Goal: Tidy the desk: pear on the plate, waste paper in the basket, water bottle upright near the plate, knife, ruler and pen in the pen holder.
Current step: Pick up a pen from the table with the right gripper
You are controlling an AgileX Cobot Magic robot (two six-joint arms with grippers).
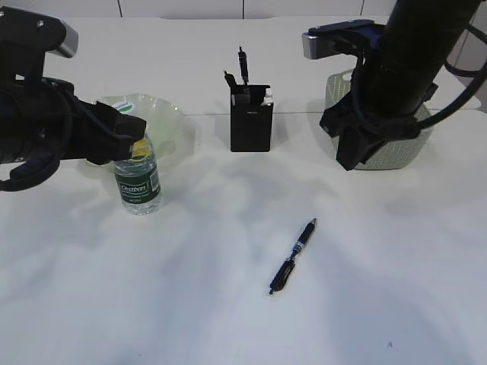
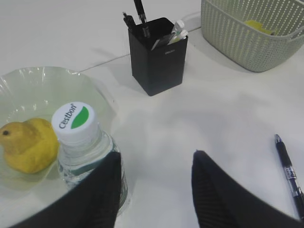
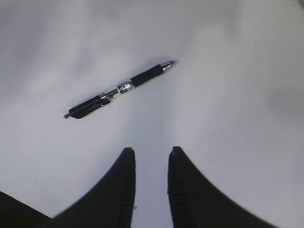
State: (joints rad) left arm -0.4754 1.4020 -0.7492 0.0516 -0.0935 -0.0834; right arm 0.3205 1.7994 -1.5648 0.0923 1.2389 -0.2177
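The water bottle (image 1: 138,182) (image 2: 75,124) stands upright on the desk (image 1: 228,304) against the plate's (image 1: 163,112) (image 2: 28,78) front rim. The yellow pear (image 2: 27,145) (image 1: 141,149) lies on the plate. My left gripper (image 1: 131,131) (image 2: 156,154) is open just short of the bottle, which stands outside its left finger. The black pen (image 1: 293,256) (image 3: 118,89) (image 2: 289,173) lies on the desk. My right gripper (image 1: 354,156) (image 3: 151,151) hangs above and short of it, narrowly open and empty. The pen holder (image 1: 251,122) (image 2: 159,59) holds dark handles and a pale clear piece. I cannot tell knife from ruler. Yellow waste paper (image 2: 259,26) lies in the basket (image 1: 415,148) (image 2: 237,42).
The right arm stands in front of the basket at the back right. The pen holder is at the back centre, between plate and basket. A thin seam runs across the desk behind the holder.
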